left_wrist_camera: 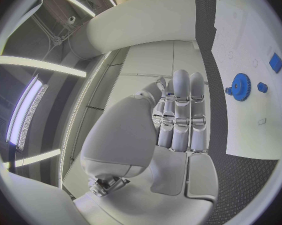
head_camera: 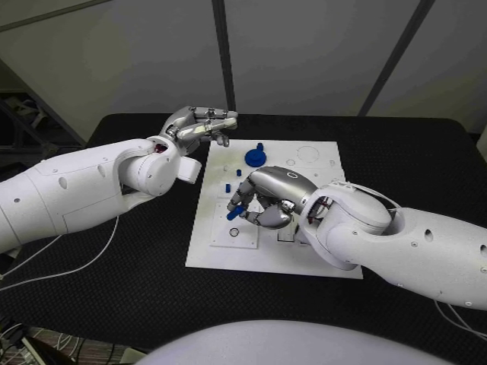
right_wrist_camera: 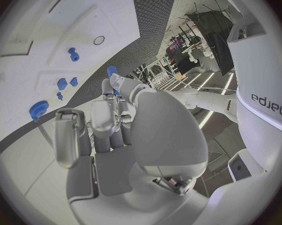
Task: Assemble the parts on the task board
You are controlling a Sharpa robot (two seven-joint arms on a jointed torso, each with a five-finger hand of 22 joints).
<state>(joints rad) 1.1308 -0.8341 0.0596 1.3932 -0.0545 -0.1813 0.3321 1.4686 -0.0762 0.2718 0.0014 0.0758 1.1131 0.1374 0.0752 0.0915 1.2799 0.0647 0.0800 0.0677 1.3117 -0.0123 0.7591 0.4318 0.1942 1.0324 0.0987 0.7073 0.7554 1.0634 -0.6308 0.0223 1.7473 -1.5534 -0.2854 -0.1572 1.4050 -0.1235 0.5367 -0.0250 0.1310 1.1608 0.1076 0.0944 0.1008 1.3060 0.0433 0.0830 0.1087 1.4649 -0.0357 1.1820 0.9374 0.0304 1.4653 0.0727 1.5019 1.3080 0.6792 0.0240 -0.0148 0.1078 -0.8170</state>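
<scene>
The white task board lies in the middle of the black table. My right hand hovers over the board's left half and pinches a small blue part between thumb and a fingertip; the right wrist view shows that part at the fingertips. A blue gear stands near the board's far left, with a small blue piece beside it. My left hand hangs above the board's far left corner, its fingers straight and holding nothing. The gear and several small blue pieces lie to the right of it and nearer the front.
The board has empty recesses: a round ring and rectangular slots near its front. The gear and small blue pieces stand on the board. Cables trail over the table's front left.
</scene>
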